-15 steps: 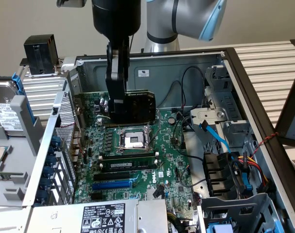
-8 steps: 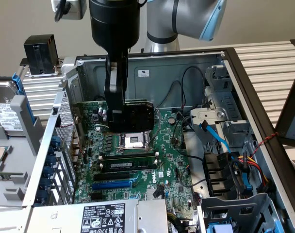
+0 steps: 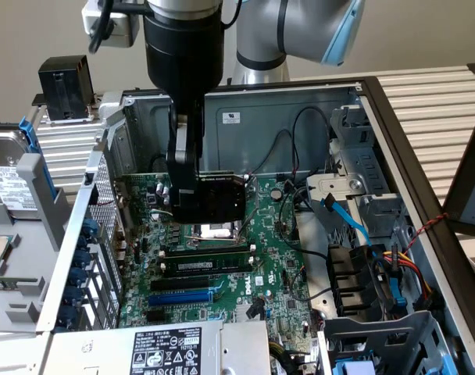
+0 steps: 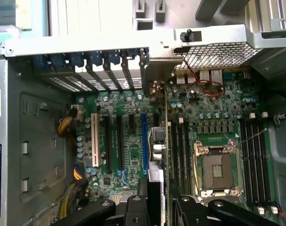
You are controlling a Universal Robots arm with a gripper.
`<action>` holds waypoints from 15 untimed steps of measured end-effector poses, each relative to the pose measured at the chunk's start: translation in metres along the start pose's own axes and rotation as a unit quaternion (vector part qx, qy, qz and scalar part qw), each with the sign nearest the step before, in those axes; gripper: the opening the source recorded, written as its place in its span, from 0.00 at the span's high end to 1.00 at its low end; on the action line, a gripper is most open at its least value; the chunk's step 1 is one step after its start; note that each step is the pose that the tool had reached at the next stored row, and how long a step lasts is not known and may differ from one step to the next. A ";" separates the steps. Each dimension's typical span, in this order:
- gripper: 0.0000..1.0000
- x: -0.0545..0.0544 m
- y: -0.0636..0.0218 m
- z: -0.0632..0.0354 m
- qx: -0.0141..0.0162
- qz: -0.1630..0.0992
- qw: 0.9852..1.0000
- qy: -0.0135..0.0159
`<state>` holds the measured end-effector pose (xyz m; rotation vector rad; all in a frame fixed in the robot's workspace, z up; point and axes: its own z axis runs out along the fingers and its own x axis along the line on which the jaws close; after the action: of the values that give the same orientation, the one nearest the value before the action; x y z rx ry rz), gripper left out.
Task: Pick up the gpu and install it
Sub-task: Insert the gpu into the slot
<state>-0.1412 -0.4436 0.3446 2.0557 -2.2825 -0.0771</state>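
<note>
Green and black, the graphics card (image 3: 222, 201) hangs clenched in my gripper (image 3: 192, 207) above the motherboard (image 3: 278, 269): picked up, but by my judgement not yet plugged in.

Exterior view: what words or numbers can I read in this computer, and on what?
DELL reads clearly on the motherboard.
White label on the power supply: print and symbols, too small.
Sticker on the case wall: too small.
Label on the hard drive: blurred.
Other markings on the motherboard: too small.
The gpu in the hand: no readable print.
</note>
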 end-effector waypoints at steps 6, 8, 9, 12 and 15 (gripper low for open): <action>0.73 0.000 0.0005 0.0067 0.001 0.000 1.000 0.000; 0.73 0.000 0.0005 0.0104 0.001 0.000 1.000 0.000; 0.73 0.000 0.0003 0.0123 0.001 0.000 1.000 0.000; 0.73 0.001 -0.0002 0.0168 0.001 -0.001 1.000 0.000; 0.73 0.003 -0.0004 0.0193 0.001 -0.002 1.000 0.001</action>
<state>-0.1427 -0.4464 0.3254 2.0592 -2.2793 -0.0733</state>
